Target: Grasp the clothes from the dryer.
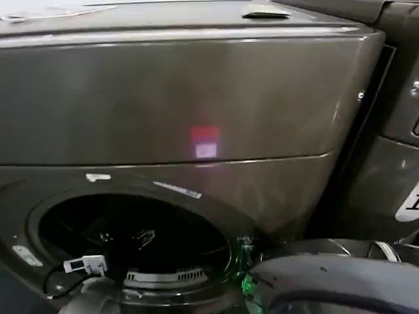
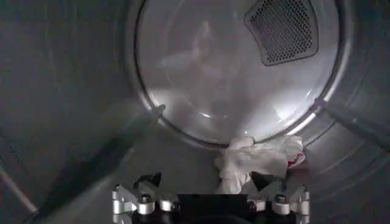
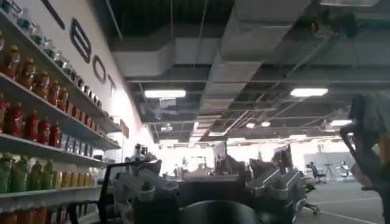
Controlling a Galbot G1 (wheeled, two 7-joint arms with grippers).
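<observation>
Head view: dryer (image 1: 183,98) fills most of the frame, bronze-grey front, plain top panel, round porthole (image 1: 131,239) at lower left, dark inside. Red and white glow reflected on the panel at centre. Left arm (image 1: 91,294) reaches into the porthole at the bottom left edge, white tag and cable on it. Grey curved open dryer door at lower right, green light beside it. A second machine (image 1: 393,131) at the right edge.

Left wrist view: inside the drum (image 2: 67,91), left gripper (image 2: 210,182) at bottom centre, jaws spread wide, holding nothing. The clothes (image 2: 259,159), a small pale crumpled piece, lie on the drum floor against the round back wall, lower centre-right, just beyond the open fingertips. Mesh vent (image 2: 283,30) at upper right.

Right wrist view: right gripper (image 3: 213,195) at bottom centre, pointing out into the room, shelves of bottles (image 3: 36,103) on the left; jaw state cannot tell.
</observation>
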